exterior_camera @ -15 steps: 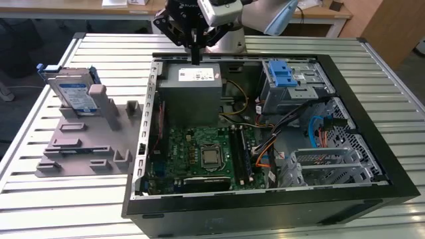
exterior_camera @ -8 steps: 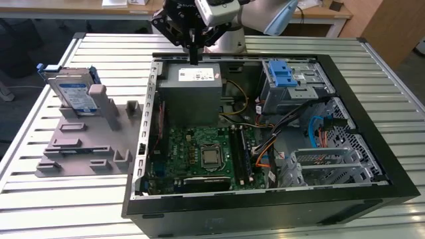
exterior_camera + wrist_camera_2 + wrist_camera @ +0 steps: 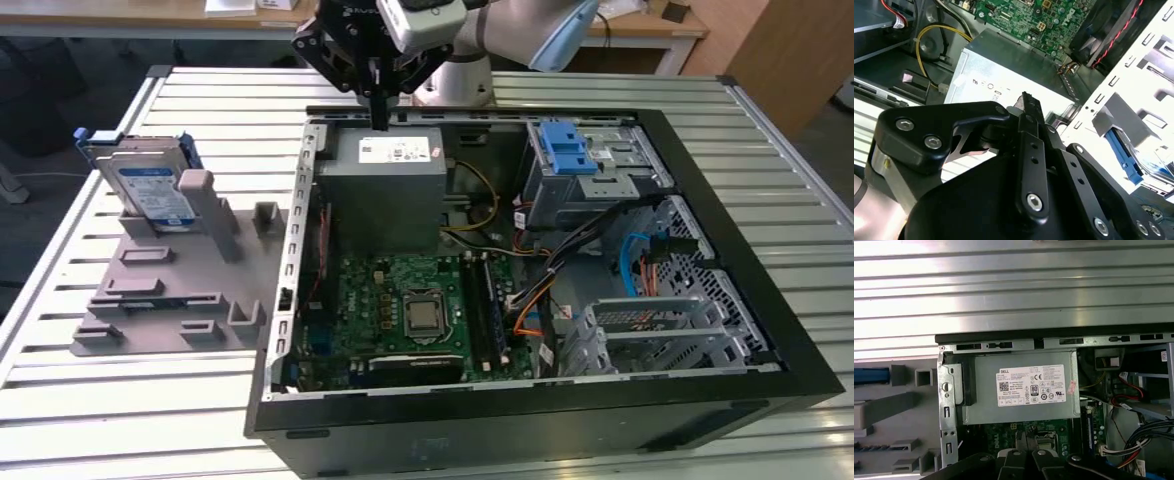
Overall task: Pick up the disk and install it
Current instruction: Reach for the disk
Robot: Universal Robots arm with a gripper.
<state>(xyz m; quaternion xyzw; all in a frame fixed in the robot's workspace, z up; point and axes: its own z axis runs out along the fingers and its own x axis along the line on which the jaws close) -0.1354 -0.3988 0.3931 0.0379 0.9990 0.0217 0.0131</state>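
While the end effector (image 3: 382, 124) hangs clenched on nothing over the power supply (image 3: 387, 190) inside the open computer case (image 3: 534, 415), the disk (image 3: 144, 190) stands upright in a grey holder (image 3: 154, 300) on the table (image 3: 134, 400), upper left of the exterior view, outside the case.

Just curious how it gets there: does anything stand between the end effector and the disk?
Only the side wall of the open case. The end effector hangs over the grey power supply inside the case; the disk stands in a grey holder outside it, on the exterior view's left.
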